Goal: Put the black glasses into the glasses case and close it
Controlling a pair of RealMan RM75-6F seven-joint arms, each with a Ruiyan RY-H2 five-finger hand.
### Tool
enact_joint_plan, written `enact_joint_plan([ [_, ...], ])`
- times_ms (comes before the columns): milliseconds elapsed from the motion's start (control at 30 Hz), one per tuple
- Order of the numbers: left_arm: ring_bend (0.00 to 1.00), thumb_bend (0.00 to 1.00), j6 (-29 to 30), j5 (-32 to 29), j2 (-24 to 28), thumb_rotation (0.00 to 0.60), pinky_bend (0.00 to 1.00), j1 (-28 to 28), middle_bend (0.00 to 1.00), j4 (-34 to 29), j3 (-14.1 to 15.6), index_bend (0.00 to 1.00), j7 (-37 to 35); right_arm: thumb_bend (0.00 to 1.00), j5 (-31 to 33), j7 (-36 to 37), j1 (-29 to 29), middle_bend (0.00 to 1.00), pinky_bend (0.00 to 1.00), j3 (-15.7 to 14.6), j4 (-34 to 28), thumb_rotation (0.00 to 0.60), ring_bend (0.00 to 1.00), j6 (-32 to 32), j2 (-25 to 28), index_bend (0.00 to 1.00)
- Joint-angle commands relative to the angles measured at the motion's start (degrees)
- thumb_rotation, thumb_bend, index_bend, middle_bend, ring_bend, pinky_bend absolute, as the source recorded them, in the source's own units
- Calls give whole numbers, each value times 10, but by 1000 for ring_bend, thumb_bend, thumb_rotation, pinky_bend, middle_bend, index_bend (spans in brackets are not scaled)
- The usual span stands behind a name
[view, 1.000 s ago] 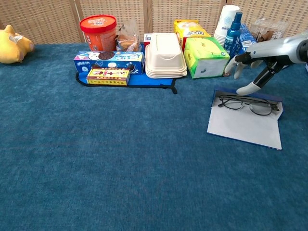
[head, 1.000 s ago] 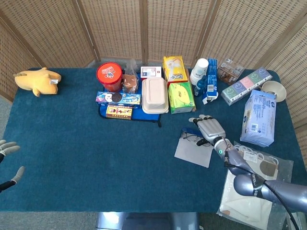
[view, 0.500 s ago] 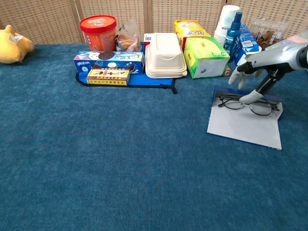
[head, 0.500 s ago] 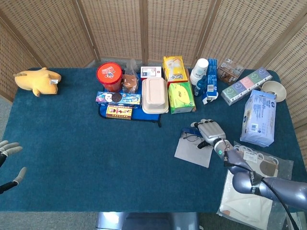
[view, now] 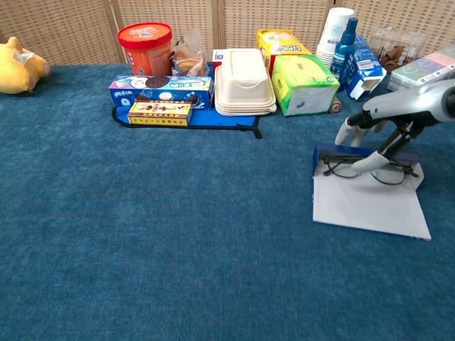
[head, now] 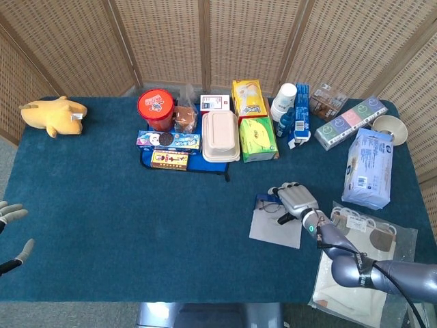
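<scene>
- Where the open glasses case (view: pixel 370 206) lies on the table (view: pixel 178 234), the black glasses (view: pixel 366 169) rest at its far edge.
- Right hand (view: pixel 384 121) over glasses, fingers spread, thumb touching the frame.
- Left hand (head: pixel 10 232) open, empty, well apart.

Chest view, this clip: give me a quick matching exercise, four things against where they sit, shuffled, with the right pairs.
Things:
1. black glasses
2. red tub
3. yellow plush toy
4. white lidded box

Places:
A. far left edge of the table
B. back row, left of the snack bag
C. under the right hand, on the open case
D. beside the green tissue box

Pairs: 1-C, 2-B, 3-A, 4-D
</scene>
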Motion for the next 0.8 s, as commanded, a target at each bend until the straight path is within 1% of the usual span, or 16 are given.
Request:
enact_joint_plan([
  [33, 137, 302, 2, 0, 0, 600, 4, 1, 245, 1, 0, 273, -1, 285, -13, -1, -3, 269, 149, -9, -22, 356, 140, 11, 6, 174],
  [133, 137, 302, 3, 0, -1, 600, 4, 2, 245, 2, 0, 273, -2, 284, -23, -4, -4, 270, 149, -15, -41, 345, 143, 17, 9, 173],
  [333, 137, 302, 2, -2, -1, 600, 4, 2, 245, 5, 0, 273, -5, 279, -44, -6, -8, 270, 150, -23, -73, 344, 144, 35, 16, 173],
  [433, 137, 302, 1, -2, -1, 600, 4, 2, 246, 6, 0, 273, -5, 278, -46, -9, -9, 270, 150, -24, -71, 347, 143, 47, 20, 173],
  [567, 138, 302, -1, -3, -3, 600, 4, 1, 246, 8, 0, 273, -6, 279, -25, -13, -6, 270, 150, -27, -58, 344, 143, 51, 23, 173],
  [733, 137, 301, -4, -4, -5, 600, 4, -1, 245, 9, -1, 272, -6, 280, -3, -19, -4, 272, 150, -41, -45, 346, 147, 42, 20, 175],
  [800, 137, 302, -5, -4, -5, 600, 4, -2, 245, 9, -1, 272, -6, 281, 0, -24, -3, 272, 151, -47, -47, 345, 163, 43, 21, 175],
])
